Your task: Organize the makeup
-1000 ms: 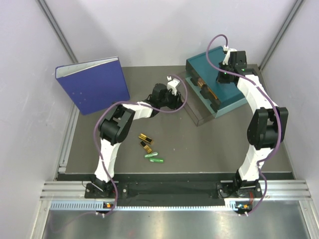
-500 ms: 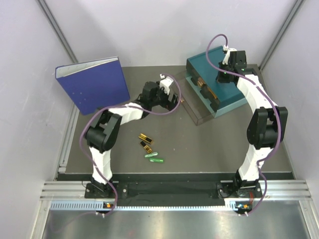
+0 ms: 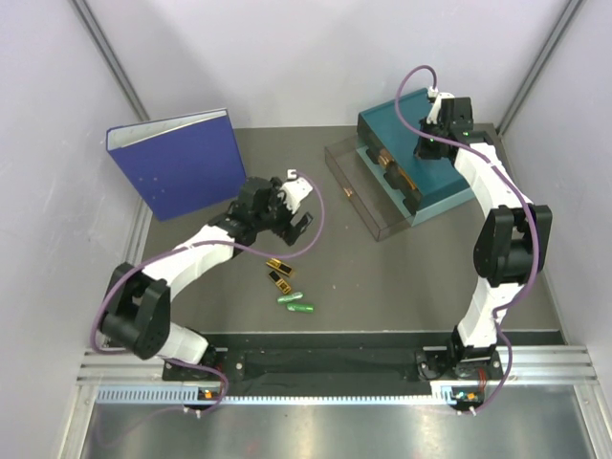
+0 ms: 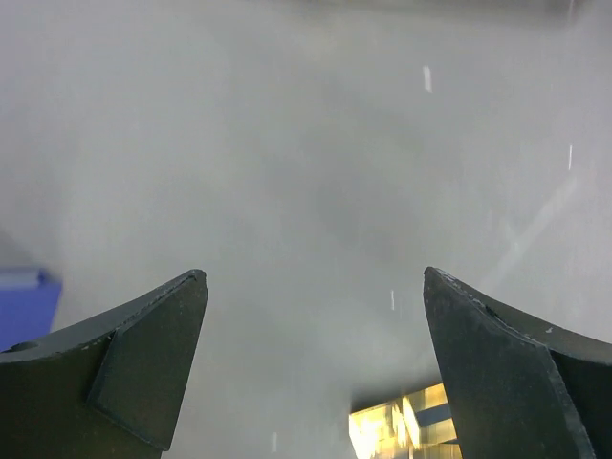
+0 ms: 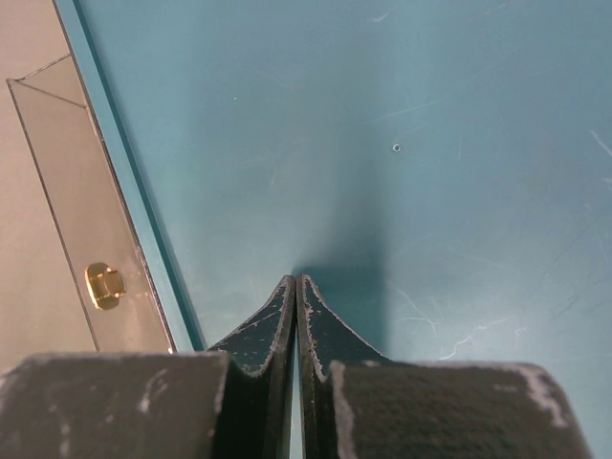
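In the middle of the top view, my left claw hangs over the dark table. Its two fingers are far apart and nothing is between them. Just below it in the frame lie two gold-and-black cases side by side. Below these are two green capsules, very close to each other. In the left wrist view my fingers stand wide at the lower corners. A blurred gold shape shows at the bottom edge between them, but I cannot tell what it is.

In the upper right of the top view, my right claw is on the teal drawer box. In the right wrist view its fingers are pressed together, empty, with the tips at the flat teal top. The clear drawer is pulled out to the left of the box, and it has a small gold knob on its front. Some brown things lie in the dark slots of the box, too small to name. A blue binder stands at the upper left.
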`<state>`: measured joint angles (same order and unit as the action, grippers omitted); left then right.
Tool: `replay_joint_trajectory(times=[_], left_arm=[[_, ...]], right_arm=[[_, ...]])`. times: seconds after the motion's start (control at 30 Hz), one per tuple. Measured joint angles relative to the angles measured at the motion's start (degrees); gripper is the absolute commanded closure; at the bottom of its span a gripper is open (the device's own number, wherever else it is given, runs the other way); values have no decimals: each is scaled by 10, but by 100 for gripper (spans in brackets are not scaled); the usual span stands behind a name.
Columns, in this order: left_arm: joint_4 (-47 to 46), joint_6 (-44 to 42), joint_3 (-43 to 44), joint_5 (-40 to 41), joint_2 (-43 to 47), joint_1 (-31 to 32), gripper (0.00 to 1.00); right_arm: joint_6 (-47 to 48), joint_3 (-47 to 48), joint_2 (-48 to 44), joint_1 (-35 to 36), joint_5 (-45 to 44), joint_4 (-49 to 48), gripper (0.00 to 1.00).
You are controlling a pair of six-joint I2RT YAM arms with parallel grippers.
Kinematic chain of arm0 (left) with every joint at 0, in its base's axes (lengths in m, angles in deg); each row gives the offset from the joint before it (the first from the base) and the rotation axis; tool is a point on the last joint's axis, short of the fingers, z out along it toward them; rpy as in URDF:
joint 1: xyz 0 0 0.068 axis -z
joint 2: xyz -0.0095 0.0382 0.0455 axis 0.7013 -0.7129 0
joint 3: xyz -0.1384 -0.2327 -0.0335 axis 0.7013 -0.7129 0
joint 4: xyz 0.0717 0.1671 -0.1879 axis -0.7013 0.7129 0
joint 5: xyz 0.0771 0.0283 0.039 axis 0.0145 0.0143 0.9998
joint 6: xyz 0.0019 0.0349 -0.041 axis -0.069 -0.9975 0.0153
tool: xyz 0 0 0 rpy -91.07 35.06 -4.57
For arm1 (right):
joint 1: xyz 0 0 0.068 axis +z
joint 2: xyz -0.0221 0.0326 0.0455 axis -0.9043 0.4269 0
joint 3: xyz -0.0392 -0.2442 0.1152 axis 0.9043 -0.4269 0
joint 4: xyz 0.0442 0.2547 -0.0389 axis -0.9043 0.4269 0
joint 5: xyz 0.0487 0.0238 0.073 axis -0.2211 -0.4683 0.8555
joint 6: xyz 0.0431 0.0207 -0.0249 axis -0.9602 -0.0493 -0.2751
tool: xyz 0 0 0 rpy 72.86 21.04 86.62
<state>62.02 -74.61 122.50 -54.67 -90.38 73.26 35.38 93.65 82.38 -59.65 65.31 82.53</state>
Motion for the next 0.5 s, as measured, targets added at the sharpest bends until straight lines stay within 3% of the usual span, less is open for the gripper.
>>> replay_joint_trajectory(times=[0.17, 0.5], left_arm=[[116, -74, -5, 3, 27, -2, 1], [308, -178, 64, -29, -42, -2, 1]], right_arm=[[0, 0, 0, 0, 3, -2, 100], [-1, -1, 2, 0, 13, -6, 100]])
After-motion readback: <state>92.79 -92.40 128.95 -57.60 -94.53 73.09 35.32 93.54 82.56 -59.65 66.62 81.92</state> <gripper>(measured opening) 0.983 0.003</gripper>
